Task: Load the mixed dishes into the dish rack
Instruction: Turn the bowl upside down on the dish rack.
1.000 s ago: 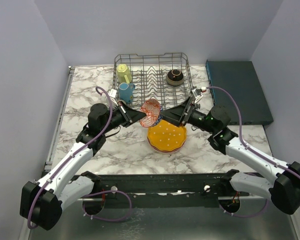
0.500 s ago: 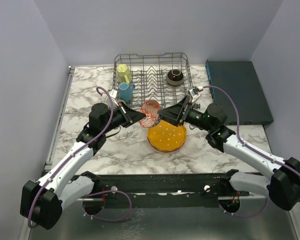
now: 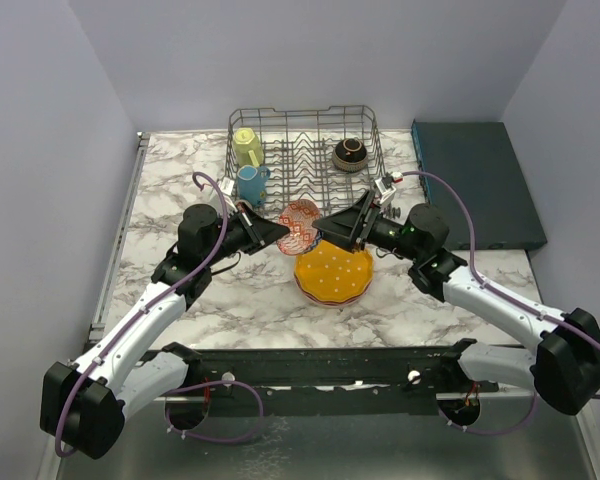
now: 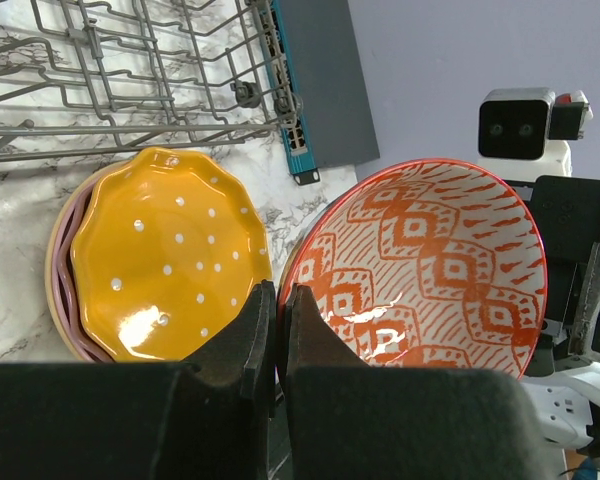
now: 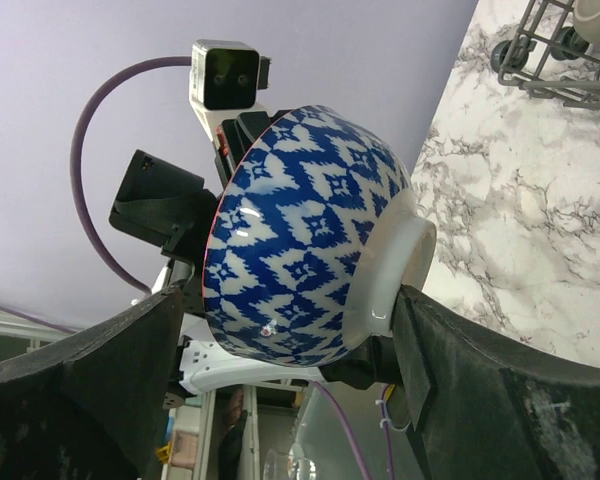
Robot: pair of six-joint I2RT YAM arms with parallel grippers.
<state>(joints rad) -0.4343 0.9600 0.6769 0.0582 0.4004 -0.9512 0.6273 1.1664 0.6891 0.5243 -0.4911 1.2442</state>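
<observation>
1. The left claw (image 3: pixel 283 232) is pinching the rim of the bowl (image 3: pixel 300 226), which is red-patterned inside and blue and white outside. Its jaws are nearly together with just the rim between them, and it's holding the bowl on its side, up off the counter (image 3: pixel 180 190).
2. The right claw (image 3: pixel 322 228) is sitting wide, with a finger on each side of the bowl's outside and one right by the foot ring. I can't tell if they're actually pressing on it.
3. The bowl is hanging around mid-counter, just in front of the dish rack (image 3: pixel 300 160), over the far edge of the orange plate (image 3: pixel 333 272).
4. The orange plate is lying on a pink plate (image 4: pixel 55 290), nearer the counter's front edge.
5. The rack is sitting at the far edge, carrying a yellow mug (image 3: pixel 247 147) and a blue mug (image 3: pixel 250 184) on its left side and a dark brown bowl (image 3: pixel 349 153) on its right.
6. A teal box (image 3: pixel 475 180) is lying at the far right corner.
</observation>
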